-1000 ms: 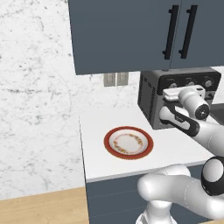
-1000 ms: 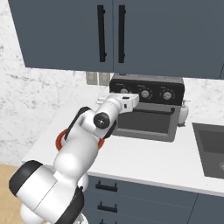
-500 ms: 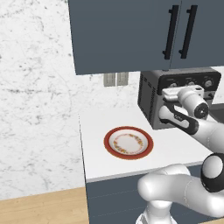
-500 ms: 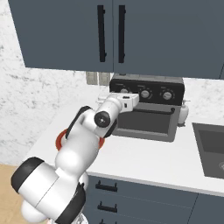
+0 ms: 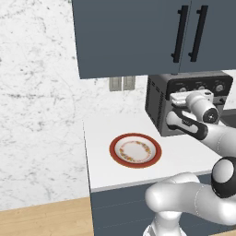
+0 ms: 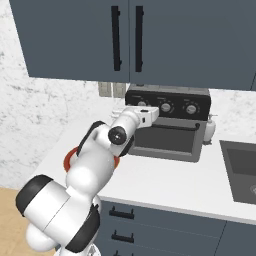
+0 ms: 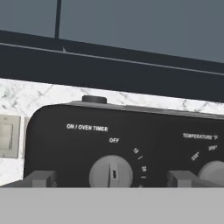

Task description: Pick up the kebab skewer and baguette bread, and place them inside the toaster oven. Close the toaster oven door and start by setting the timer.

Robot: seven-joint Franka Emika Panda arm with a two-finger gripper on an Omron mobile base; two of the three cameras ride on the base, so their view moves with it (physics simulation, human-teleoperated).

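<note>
Now the jaws [image 7: 111,178] stand released, straddling the ON/OVEN TIMER knob [image 7: 111,173], its pointer upright at OFF; toaster oven [image 6: 167,131] sits on the worktop [image 6: 165,175], door [image 6: 166,140] apparently closed, knob dead ahead between fingertips [image 7: 38,178]

white marble backsplash wall [image 5: 41,101]. blue-grey upper cabinets [image 5: 124,37] with black bar handles [image 5: 179,33]. white countertop [image 5: 99,152] over dark blue-grey base cabinets, drawers [image 6: 165,227] with black pulls. wall outlet plates [image 5: 121,83] under cabinets. dark sink [image 6: 242,167] at right. wood floor [image 5: 41,221] lower left.
</note>
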